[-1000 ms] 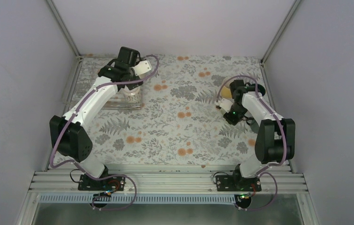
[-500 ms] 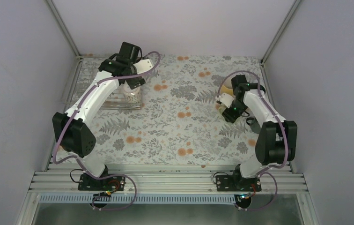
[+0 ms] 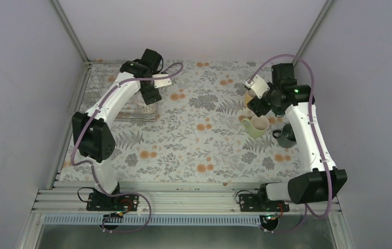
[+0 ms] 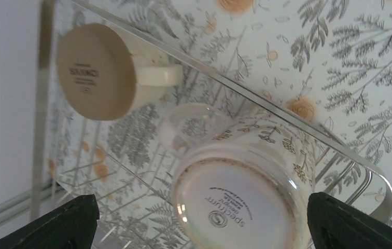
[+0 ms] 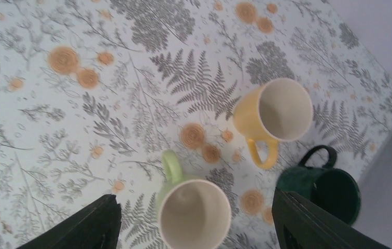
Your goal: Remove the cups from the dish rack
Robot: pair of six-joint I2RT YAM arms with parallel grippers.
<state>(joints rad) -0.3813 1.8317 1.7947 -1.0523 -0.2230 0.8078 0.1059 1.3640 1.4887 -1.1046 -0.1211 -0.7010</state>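
On the floral table at the right, the pale green cup [image 5: 191, 210] stands upright beside the yellow cup [image 5: 274, 111] and the dark green cup [image 5: 323, 189]. My right gripper [image 5: 196, 207] hangs open above the pale green cup [image 3: 256, 126], clear of it. The dish rack [image 4: 287, 111] lies at the far left. The cream-white cup [image 4: 98, 70] and the patterned cup [image 4: 240, 192] sit upside down on it. Above the patterned cup my left gripper [image 4: 203, 207] is open, one finger on each side, not touching.
The rack [image 3: 131, 115] sits close to the left wall and metal frame post. The dark green cup [image 3: 287, 136] is near the table's right edge and the right wall. The right arm's forearm runs above it.
My right gripper opened, let go of the pale green cup on the table and rose away from it. My left arm came down slightly over the rack, still open.
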